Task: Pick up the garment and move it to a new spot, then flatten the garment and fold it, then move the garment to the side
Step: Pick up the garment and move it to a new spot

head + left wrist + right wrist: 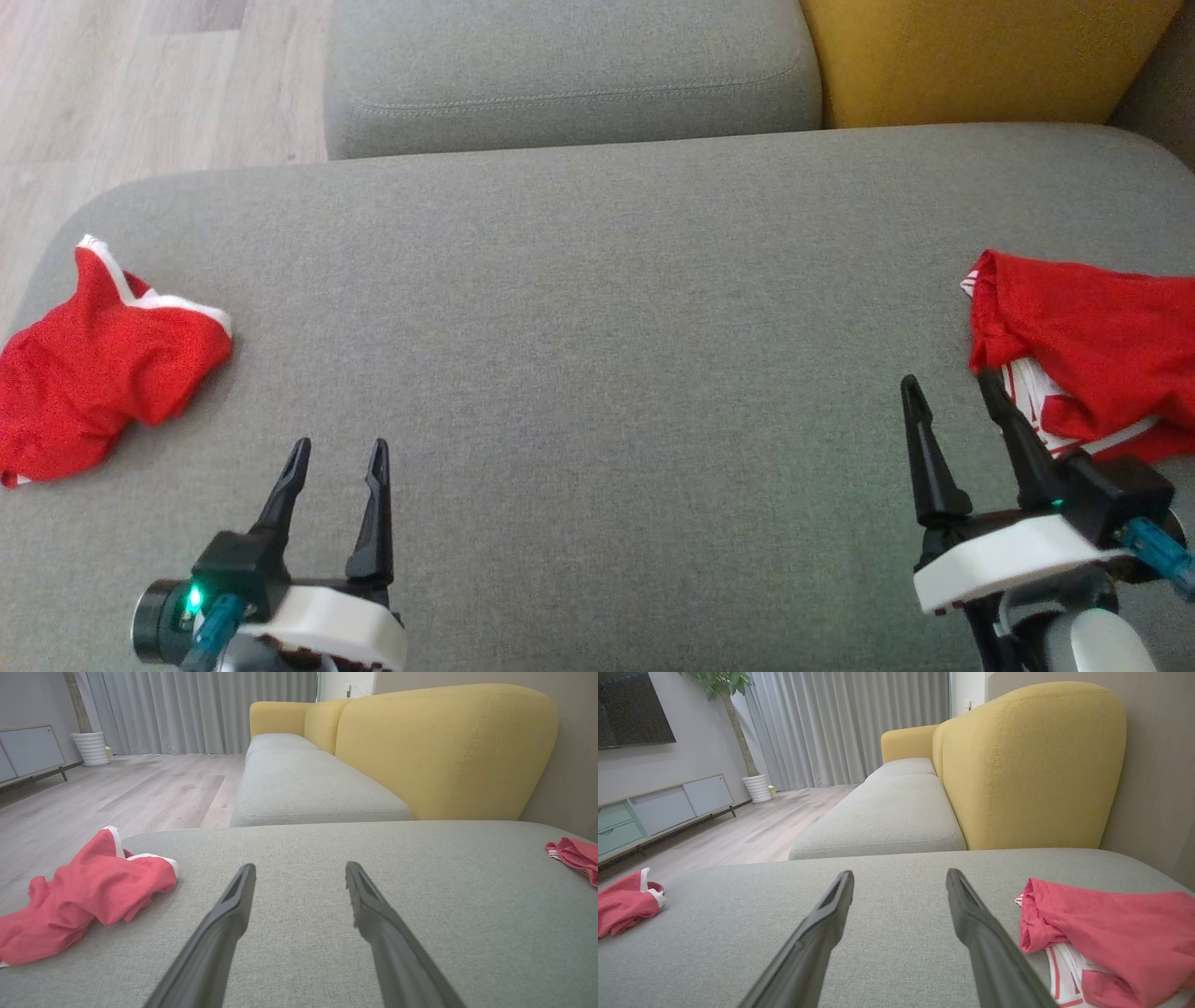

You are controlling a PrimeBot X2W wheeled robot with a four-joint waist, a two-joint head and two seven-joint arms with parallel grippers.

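On the big grey seat cushion (pixel 597 308) right in front of the robot there are two red garments, one out at each end. The left red garment (pixel 103 373) is a rumpled heap with white trim at the cushion's left edge. The right red garment (pixel 1092 345) is folded up at the right edge, with a red-and-white striped bit poking out from under it.

The middle of the cushion is bare, and my guess is that's deliberate. It's the flat patch for spreading and folding, with the ends used for piling. I can't say for sure which garment is next: only the right one looks folded to me, but it also sits closest to a gripper.

Both arms come in low from the near side, fingers pointing across the cushion toward the yellow backrest (pixel 980 56). The left gripper (pixel 339 448) hangs near the front, well apart from the left heap, with its fingers spread wide and nothing between them. The right gripper (pixel 947 381) leans a bit to the left and is also wide and empty. Its outer finger is just beside the right garment's near edge. The cloth lies off to the side of that finger, not between the two, and I can't tell whether they're touching.
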